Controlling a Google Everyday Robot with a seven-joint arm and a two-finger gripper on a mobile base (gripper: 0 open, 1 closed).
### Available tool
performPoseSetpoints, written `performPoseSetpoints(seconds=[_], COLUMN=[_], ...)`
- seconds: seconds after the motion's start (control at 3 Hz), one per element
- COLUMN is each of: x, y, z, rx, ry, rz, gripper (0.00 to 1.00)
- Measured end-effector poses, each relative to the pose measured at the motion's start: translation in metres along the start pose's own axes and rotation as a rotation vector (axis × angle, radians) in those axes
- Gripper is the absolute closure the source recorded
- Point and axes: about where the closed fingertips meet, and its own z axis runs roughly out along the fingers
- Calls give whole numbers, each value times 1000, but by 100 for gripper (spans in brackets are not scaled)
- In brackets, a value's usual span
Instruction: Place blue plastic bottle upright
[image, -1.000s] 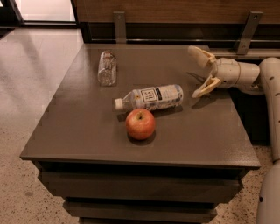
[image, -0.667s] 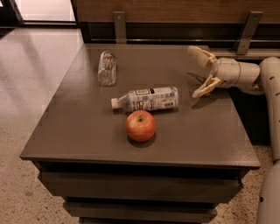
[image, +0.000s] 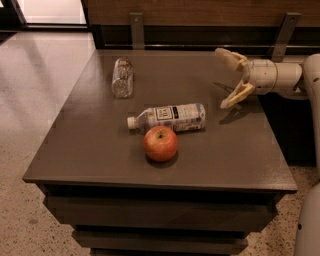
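The blue plastic bottle (image: 170, 118), clear with a white cap and a white and pale-blue label, lies on its side near the middle of the dark table (image: 100, 155), cap pointing left. A red apple (image: 160, 143) sits just in front of it, touching or nearly touching. My gripper (image: 226, 79) hovers over the table's right rear part, to the right of the bottle and apart from it. Its two cream fingers (image: 234, 95) are spread wide and hold nothing.
A crinkled clear bottle without a label (image: 122, 77) lies at the table's back left. A wooden wall with metal brackets (image: 136, 30) runs behind the table. Shiny floor lies to the left. My white arm (image: 280, 76) reaches in from the right edge.
The labelled bottle has rolled or slid slightly left and now lies closer to level. The gripper has stayed in nearly the same place, open.
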Motion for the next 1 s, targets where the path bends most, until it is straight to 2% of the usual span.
performPoseSetpoints(seconds=[0.33, 0.67, 1.0], x=[-5, -3, 3], y=[-2, -1, 2], z=[5, 11, 14], rx=[-10, -29, -43], ry=[138, 330, 486], rz=[-2, -2, -3], gripper=[0, 0, 0])
